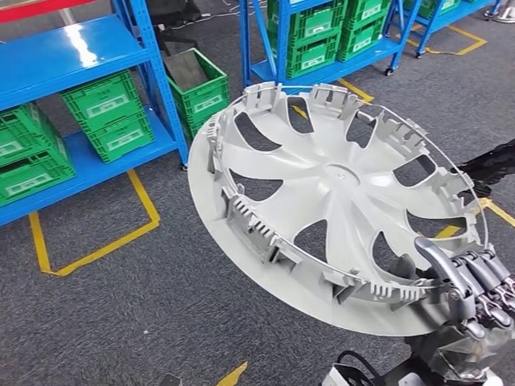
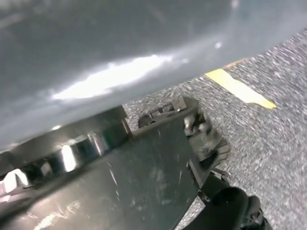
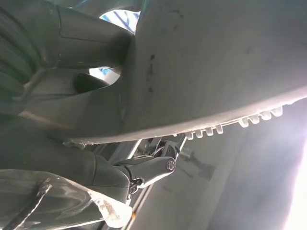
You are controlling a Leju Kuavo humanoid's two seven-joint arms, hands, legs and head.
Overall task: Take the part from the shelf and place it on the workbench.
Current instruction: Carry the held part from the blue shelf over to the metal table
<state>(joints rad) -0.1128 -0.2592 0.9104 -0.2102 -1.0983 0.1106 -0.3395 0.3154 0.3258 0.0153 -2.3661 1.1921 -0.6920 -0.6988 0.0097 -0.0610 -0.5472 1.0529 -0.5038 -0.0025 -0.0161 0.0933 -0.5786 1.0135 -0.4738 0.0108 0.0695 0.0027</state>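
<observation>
Head view, right hand (image 1: 471, 293) gripping hubcap (image 1: 340, 201)

The part (image 1: 340, 209) is a light grey plastic wheel cover with curved spokes, cut-out openings and clip tabs around its rim. Its inner face points up, tilted, above the grey carpet floor (image 1: 152, 297), off the blue shelf (image 1: 72, 56).

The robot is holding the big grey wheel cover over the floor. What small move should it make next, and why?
Probably keep the grip and carry on turning or walking toward the workbench. The right hand grips the wheel cover at its rim, tilted above grey carpet, with blue shelves and green crates ahead and no bench surface under it.
</observation>
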